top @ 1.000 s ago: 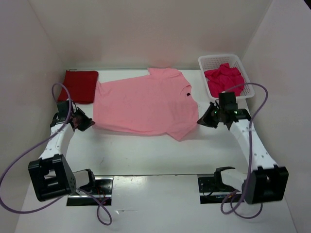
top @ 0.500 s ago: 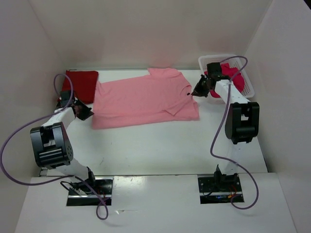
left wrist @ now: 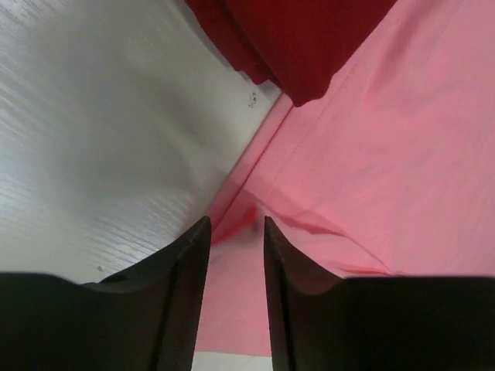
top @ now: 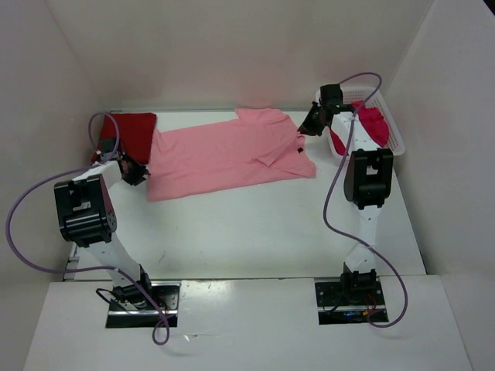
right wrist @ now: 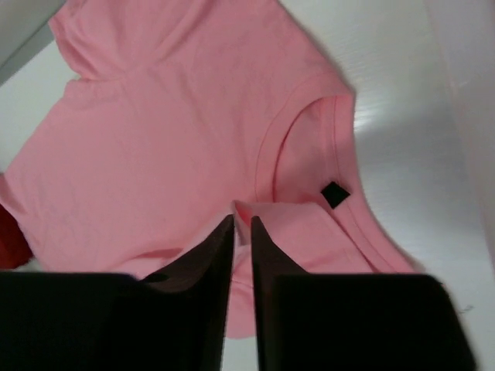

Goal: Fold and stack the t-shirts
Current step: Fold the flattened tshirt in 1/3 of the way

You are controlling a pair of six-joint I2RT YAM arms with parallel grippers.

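The light pink t-shirt (top: pixel 224 154) lies flat across the back of the table, its near edge folded over onto itself. My left gripper (top: pixel 138 171) (left wrist: pixel 236 220) is at the shirt's left hem, jaws parted, with pink cloth (left wrist: pixel 387 154) lying slack in the gap. My right gripper (top: pixel 309 127) (right wrist: pixel 242 218) hovers by the collar, jaws slightly apart, and a folded pink corner (right wrist: pixel 246 207) stands between the tips. A dark red t-shirt (top: pixel 128 133) (left wrist: pixel 302 39) lies folded at the far left. The crimson t-shirt (top: pixel 373 124) is bunched in the basket.
A white lattice basket (top: pixel 396 139) stands at the back right beside the right arm. White walls close in the table on the left, back and right. Purple cables loop from both arms.
Both arms swung from the near side toward the back, carrying the pink shirt's near edge over onto itself. Both pairs of jaws, shut before, now stand parted.
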